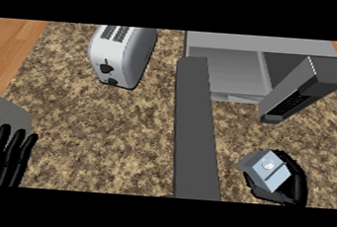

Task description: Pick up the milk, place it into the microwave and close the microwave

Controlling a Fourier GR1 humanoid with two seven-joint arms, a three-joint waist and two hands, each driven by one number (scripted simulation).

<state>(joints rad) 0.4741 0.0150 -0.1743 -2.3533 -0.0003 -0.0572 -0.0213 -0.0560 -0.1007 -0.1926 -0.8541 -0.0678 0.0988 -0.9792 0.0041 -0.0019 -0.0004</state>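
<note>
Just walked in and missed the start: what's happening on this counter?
The robot's right hand is curled round a small milk carton at the lower right, in front of the microwave. The microwave's door stands open, swung out toward the robot, and the carton is not inside yet. The left hand rests open at the lower left edge. A toaster sits at the back left.

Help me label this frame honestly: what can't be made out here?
All in the head view:
1. Milk: lower part hidden by the curled fingers of the right hand.
2. Microwave: its inside is mostly hidden under its own top, and its rear is cut off by the upper edge.
3. Left hand: palm cut off by the lower edge.
4. Toaster: far end cut off by the upper edge.
</note>
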